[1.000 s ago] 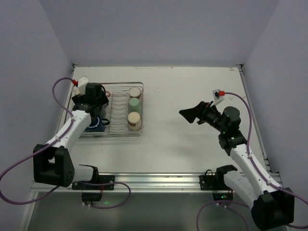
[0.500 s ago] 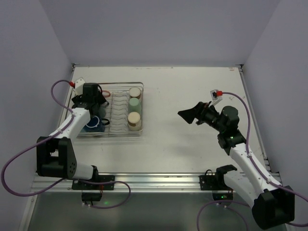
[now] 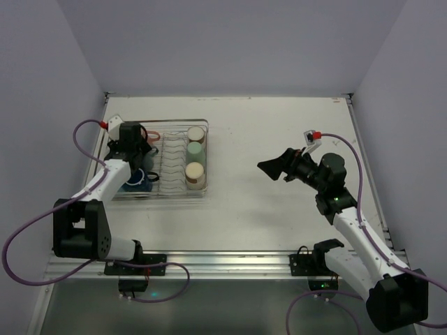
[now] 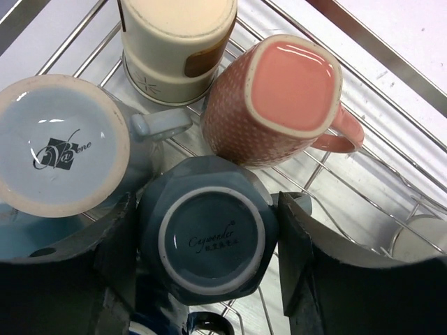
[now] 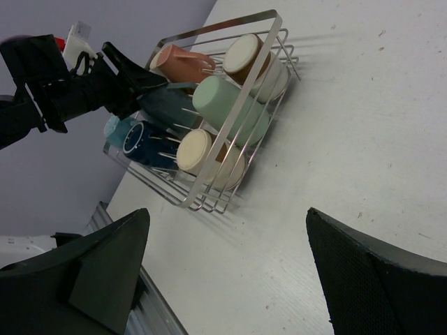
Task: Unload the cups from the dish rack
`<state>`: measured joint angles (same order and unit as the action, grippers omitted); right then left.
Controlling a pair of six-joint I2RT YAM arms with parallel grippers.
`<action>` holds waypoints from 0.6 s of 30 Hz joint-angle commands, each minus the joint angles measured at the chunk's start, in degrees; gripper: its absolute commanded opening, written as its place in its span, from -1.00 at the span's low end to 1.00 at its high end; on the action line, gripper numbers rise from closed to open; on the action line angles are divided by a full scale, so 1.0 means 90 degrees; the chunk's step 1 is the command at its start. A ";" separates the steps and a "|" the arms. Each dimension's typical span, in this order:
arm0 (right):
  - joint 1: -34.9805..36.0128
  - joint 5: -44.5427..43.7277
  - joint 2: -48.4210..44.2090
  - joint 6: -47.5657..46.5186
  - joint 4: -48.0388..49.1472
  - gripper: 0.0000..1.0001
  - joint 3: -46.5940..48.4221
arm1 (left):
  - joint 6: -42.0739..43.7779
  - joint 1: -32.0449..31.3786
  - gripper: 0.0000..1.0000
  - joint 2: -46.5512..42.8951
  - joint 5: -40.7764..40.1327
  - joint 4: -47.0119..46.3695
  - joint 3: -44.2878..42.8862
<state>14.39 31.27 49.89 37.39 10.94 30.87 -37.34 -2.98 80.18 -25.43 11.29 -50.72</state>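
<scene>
The dish rack (image 3: 162,197) stands at the table's left. In the left wrist view my left gripper (image 4: 207,213) is shut on an upside-down grey-teal mug (image 4: 206,237), one finger on each side. Around it sit a salmon pink mug (image 4: 283,94), a light blue mug (image 4: 59,143), a beige tumbler (image 4: 174,42) and part of a navy mug (image 4: 209,322). From above, the left gripper (image 3: 134,155) is over the rack's left half. A pale green tumbler (image 3: 195,151) lies between two beige ones in the right half. My right gripper (image 3: 274,166) hangs open in mid-air right of the rack.
The right wrist view looks across bare table to the rack (image 5: 230,118) and the left arm (image 5: 63,91) behind it. The side wall runs close along the rack's left. An aluminium rail (image 3: 223,262) lines the near edge.
My left gripper has shifted down and a little to the left, over the mugs, and has closed from wide open onto the grey-teal mug. The right arm has barely moved.
</scene>
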 commanded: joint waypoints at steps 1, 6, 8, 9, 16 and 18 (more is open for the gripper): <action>0.0041 0.0061 0.0023 -0.0092 0.0005 0.90 0.0300 | -0.0060 0.0048 -0.28 -0.0304 0.0071 -0.0190 0.0030; 0.0080 0.0051 0.0053 -0.0092 0.0025 0.90 0.0300 | 0.0067 0.0048 -0.69 -0.0754 0.0189 -0.0092 -0.0097; 0.0100 0.0051 0.0033 -0.0082 0.0034 0.90 0.0310 | 0.0116 0.0048 -0.81 -0.0998 0.0247 -0.0053 -0.0126; 0.0119 0.0042 0.0004 -0.0072 0.0073 0.90 0.0310 | 0.0174 0.0048 -0.85 -0.1086 0.0305 -0.0053 -0.0146; 0.0314 0.0100 0.0092 0.0250 0.0473 0.90 0.0212 | 0.0379 0.0048 -1.00 -0.1808 0.0462 0.0093 -0.0243; 0.0402 0.0042 0.0082 0.0425 0.0716 0.90 0.0164 | 0.0380 0.0048 -1.00 -0.1984 0.0666 0.0132 -0.0253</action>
<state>16.82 31.22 50.46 38.83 12.38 30.92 -34.85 -2.96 66.00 -20.95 15.84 -50.50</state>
